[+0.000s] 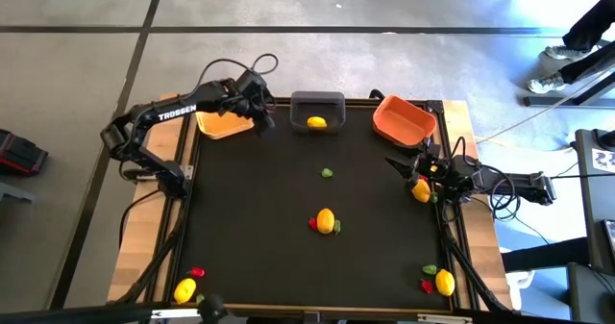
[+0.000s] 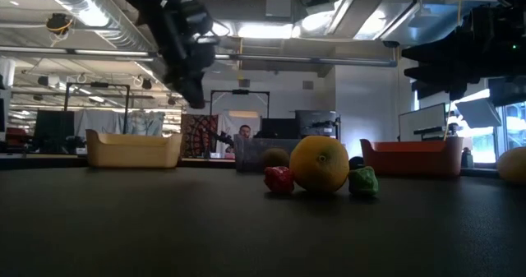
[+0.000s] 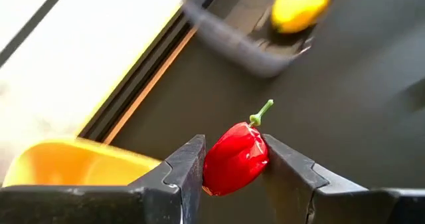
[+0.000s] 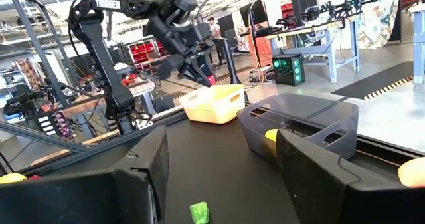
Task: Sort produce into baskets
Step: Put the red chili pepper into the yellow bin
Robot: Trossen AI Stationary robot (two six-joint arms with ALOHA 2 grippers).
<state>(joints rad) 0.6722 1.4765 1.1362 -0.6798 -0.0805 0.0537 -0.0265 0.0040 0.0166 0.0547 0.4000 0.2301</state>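
Observation:
My left gripper (image 1: 261, 112) hangs above the table's far left, between the yellow-orange basket (image 1: 223, 122) and the dark grey basket (image 1: 317, 105). It is shut on a red pepper-like piece (image 3: 236, 159). A lemon (image 1: 316, 123) lies in the grey basket. The orange basket (image 1: 404, 119) stands at the far right. My right gripper (image 1: 399, 162) waits open at the right edge with nothing between its fingers. A lemon (image 1: 326, 221) with a red and a green piece beside it rests mid-table, and a green piece (image 1: 328, 173) lies farther back. My left gripper pinches the red piece's two sides (image 3: 211, 164) between its two fingers. The green stem (image 3: 261, 113) sticks out beyond the fingertips. The fingers slant down from the table's left side. The piece hangs clear of the table.
At the near left corner lie a lemon (image 1: 184, 289) and a red piece (image 1: 197, 272). At the near right lie a lemon (image 1: 444, 283), a green piece (image 1: 430, 268) and a red piece (image 1: 427, 286). Another lemon (image 1: 421, 190) lies by my right arm. A person shows beyond the table (image 2: 244, 134).

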